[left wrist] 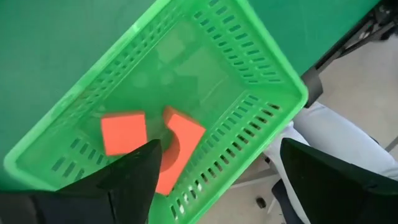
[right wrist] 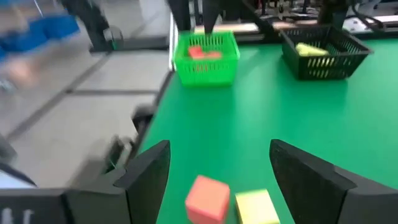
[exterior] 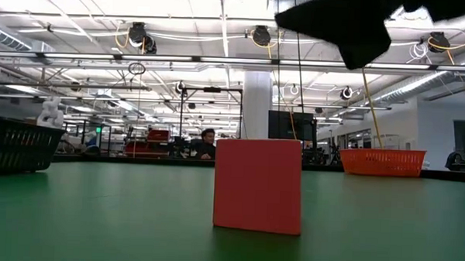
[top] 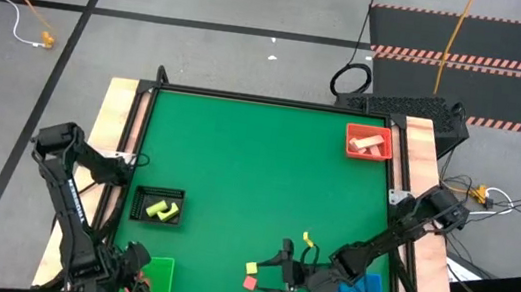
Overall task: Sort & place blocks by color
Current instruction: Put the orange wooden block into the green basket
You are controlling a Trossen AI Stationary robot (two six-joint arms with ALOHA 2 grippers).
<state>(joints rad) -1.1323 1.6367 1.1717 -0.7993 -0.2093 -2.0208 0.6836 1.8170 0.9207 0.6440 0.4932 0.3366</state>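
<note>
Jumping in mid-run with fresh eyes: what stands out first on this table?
The right gripper hangs open over two loose blocks near the table's front edge, a red cube and a yellow cube. The left gripper hovers open above the green basket at the front left, which holds two red blocks.

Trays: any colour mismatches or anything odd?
Yes. The red tray holds tan wood blocks, and the green tray holds red blocks. Yellow blocks sit in the black bin.
</note>
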